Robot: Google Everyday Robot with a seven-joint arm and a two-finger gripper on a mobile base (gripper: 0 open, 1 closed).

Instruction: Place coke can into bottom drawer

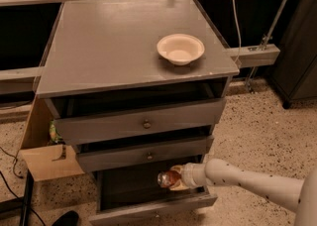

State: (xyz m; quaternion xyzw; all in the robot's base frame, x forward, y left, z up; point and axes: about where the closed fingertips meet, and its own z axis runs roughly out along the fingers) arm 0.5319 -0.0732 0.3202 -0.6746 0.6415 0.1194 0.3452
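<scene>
Down low, the tool (pixel 179 177) is clamped on the coke can (pixel 167 178), holding it sideways over the dark inside of the pulled-out bottom drawer (pixel 148 211), apparently ready to lower it in. A cream bowl (pixel 180 48) sits on the worktop (pixel 109 46) above.

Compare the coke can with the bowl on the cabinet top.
The coke can is reddish with a silver end; the cream bowl is plain and pale. The coke can lies sideways, held by the gripper over the open bottom drawer; the cream bowl stands upright and free on the cabinet top. The cream bowl looks wider than the coke can. Both are small round containers.
</scene>
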